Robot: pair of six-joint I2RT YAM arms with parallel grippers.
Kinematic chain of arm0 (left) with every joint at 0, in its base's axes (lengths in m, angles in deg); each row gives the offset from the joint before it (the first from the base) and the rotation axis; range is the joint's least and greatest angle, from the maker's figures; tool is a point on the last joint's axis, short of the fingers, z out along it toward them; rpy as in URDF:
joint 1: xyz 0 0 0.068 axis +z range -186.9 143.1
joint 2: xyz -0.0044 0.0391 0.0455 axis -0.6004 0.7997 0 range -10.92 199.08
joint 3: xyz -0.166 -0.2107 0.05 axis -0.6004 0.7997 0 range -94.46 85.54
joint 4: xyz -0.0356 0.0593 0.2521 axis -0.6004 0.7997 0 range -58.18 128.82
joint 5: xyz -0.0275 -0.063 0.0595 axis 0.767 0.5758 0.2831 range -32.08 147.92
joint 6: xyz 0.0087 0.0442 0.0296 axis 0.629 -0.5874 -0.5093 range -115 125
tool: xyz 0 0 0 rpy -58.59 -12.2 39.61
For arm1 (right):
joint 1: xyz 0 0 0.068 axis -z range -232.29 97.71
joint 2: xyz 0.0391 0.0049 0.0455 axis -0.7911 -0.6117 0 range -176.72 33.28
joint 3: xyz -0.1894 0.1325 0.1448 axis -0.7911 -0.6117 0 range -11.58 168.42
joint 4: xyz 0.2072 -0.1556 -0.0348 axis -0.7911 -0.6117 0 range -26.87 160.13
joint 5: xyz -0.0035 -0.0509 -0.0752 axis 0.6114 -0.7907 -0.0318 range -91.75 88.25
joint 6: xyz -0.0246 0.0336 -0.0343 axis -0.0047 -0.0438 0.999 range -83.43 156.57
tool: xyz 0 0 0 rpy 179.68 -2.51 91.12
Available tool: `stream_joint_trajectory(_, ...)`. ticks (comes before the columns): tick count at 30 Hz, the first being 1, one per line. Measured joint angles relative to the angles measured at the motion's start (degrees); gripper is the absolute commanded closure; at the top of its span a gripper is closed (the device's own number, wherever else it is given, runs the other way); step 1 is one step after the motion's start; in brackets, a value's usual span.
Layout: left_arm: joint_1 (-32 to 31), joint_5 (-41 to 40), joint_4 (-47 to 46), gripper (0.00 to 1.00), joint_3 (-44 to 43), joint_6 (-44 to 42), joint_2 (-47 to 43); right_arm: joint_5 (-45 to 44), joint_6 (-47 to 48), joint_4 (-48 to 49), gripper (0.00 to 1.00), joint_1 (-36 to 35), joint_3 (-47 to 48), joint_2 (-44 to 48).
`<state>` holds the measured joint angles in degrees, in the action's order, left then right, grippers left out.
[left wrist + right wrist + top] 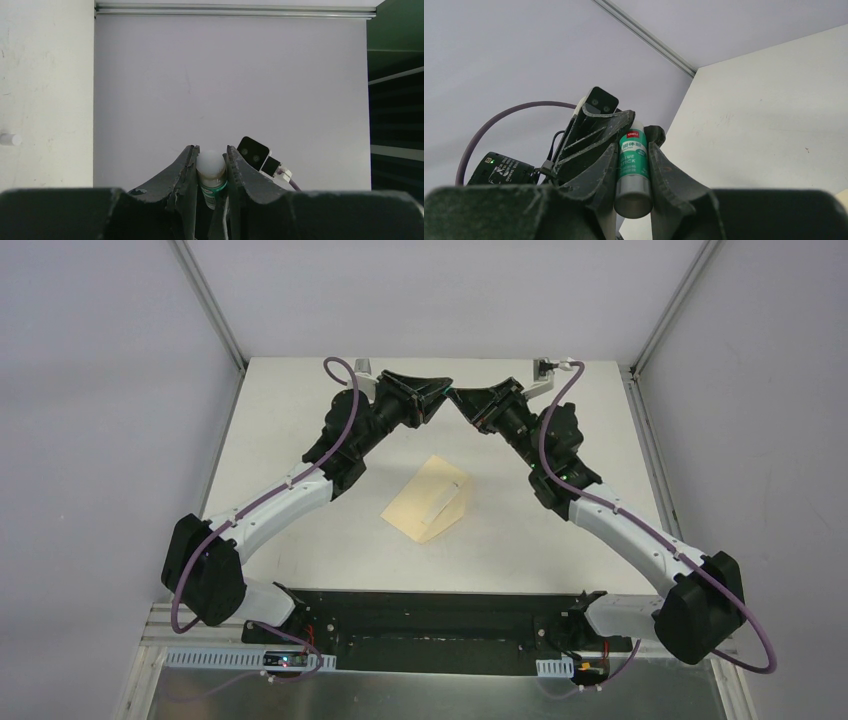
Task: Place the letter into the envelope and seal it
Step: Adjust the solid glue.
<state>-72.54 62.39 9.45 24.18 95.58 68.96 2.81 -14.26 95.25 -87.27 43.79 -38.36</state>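
Observation:
A green and white glue stick (633, 167) is held in the air between both grippers at the back of the table. My right gripper (634, 145) is shut on its green body, silver base toward the camera. My left gripper (211, 150) has its jaws pressed on the white cap (210, 164) from both sides. From above, the left gripper (438, 392) and right gripper (464, 400) meet tip to tip. The yellow-tan envelope (418, 508) lies flat mid-table, below and apart from both. A paler curled band (447, 502) crosses it; the letter cannot be told apart from it.
The white table (300, 440) ends at grey walls with metal corner rails (215, 310). The right wrist's camera (254, 152) shows just behind my left fingers. Both arm bases sit on the black plate (430, 615) at the near edge.

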Motion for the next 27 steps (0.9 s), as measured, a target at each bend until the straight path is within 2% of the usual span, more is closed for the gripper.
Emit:
stream_joint_trajectory(5,0.07,-0.02,0.17,0.95,0.00,-0.09,0.04,-0.66,0.46,-0.57,0.63,-0.22,0.00,0.15)
stream_joint_trajectory(10,0.11,-0.11,0.37,1.00,0.00,-0.52,0.04,-0.90,1.55,-3.28,0.51,-0.33,0.00,1.25)
stream_joint_trajectory(17,0.48,-0.11,1.33,1.00,0.00,-1.75,0.04,-1.31,1.90,-6.54,0.46,-0.26,-0.87,4.57)
stream_joint_trajectory(27,0.83,0.15,1.77,1.00,0.00,-2.75,0.04,0.76,0.81,-11.02,0.56,2.95,-1.09,7.06)
